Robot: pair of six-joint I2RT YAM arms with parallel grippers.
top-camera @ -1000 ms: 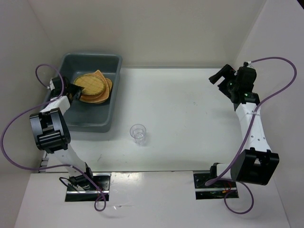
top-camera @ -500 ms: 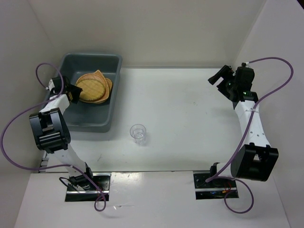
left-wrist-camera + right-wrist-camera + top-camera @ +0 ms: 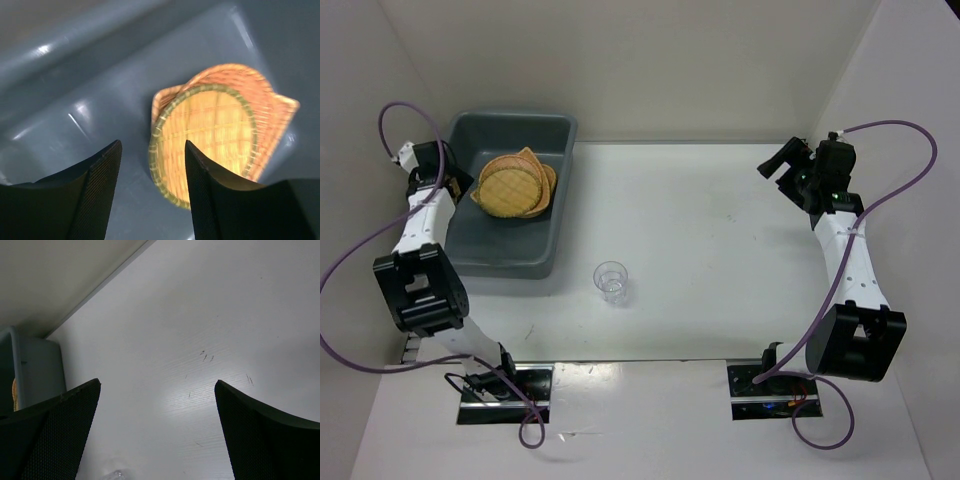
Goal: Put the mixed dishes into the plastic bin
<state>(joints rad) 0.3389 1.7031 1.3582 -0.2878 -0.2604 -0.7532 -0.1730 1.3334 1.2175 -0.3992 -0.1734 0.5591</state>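
Note:
Several orange woven trays (image 3: pixel 515 185) lie stacked inside the grey plastic bin (image 3: pixel 563 190). The left wrist view shows a yellower round tray (image 3: pixel 207 132) on top, with other trays' edges (image 3: pixel 285 107) poking out beneath, all on the bin floor (image 3: pixel 100 110). My left gripper (image 3: pixel 152 150) hovers over the stack's near edge, open, with nothing between its fingers; from above it sits at the bin's left wall (image 3: pixel 448 185). A small clear plastic cup (image 3: pixel 611 280) stands upright on the table. My right gripper (image 3: pixel 777 166) is far right, open and holding nothing (image 3: pixel 157 385).
The bin sits at the table's back left, close to the left and rear walls. In the right wrist view the bin's corner (image 3: pixel 40 370) shows at left and the cup's rim (image 3: pixel 115 475) at the bottom edge. Purple cables loop beside both arms.
My left gripper opened and let go of the top round tray, which now lies flat on the stack. The left arm drew back up and left. The right arm barely moved.

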